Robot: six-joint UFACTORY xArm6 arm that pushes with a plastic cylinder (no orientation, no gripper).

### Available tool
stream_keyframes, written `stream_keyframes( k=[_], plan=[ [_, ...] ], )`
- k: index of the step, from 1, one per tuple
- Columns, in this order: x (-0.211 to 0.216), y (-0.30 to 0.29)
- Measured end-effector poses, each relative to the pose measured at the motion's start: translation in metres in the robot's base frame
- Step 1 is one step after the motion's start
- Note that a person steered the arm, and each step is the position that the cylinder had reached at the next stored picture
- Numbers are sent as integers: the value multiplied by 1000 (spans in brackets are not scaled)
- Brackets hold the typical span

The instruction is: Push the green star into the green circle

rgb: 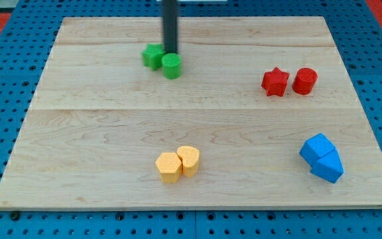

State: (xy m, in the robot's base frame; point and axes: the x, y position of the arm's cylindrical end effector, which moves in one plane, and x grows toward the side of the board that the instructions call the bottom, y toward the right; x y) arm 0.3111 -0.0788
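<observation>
The green star [152, 56] lies near the view's top, left of centre, on the wooden board [98, 119]. The green circle [172, 66] sits right beside it, to its lower right, and the two touch. My tip [170, 52] is at the end of the dark rod that comes down from the view's top. It stands just above the green circle and at the green star's right edge, close against both.
A red star [275, 81] and a red circle [304, 81] sit side by side at the right. Two blue blocks [321, 157] lie at the lower right. Two yellow blocks [178, 163] lie at the bottom centre.
</observation>
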Motion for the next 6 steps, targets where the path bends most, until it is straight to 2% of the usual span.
stream_keyframes(
  k=[1, 2, 3, 4, 5, 6],
  plan=[
    [-5, -3],
    [-32, -9],
    [5, -60],
    [13, -42],
    [-12, -99],
    [41, -111]
  ],
)
